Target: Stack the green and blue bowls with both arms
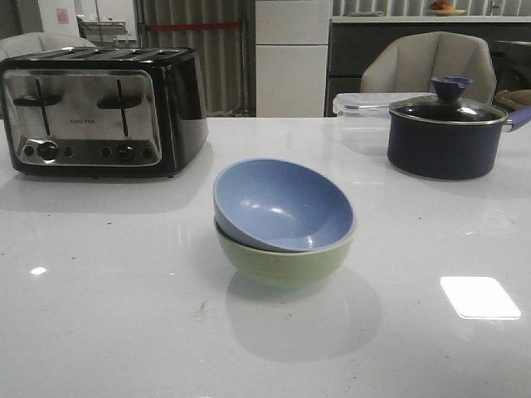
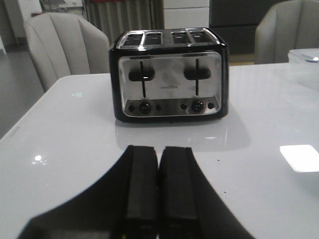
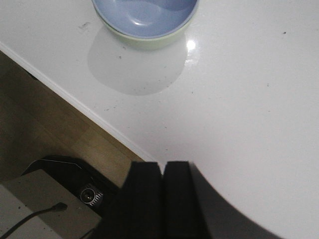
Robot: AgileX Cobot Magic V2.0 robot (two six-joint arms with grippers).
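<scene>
Nearest the front camera, bare desk is seen, and behind it the blue bowl is nested, tilted, inside the green bowl at mid-desk. The stacking is judged done; at most, levelling the blue bowl could be called for. The left pincer and right pincer are both closed and empty, well apart from the bowls. The right pincer is held over the desk's near edge. Open room lies around the stack, between toaster and pot.

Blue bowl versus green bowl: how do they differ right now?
The blue bowl is dusty light blue and sits tilted inside the green bowl, its opening tipped toward the camera. The green bowl is pale sage, stands upright on the table and carries the blue one. Both are plain, round and somewhat glossy.
</scene>
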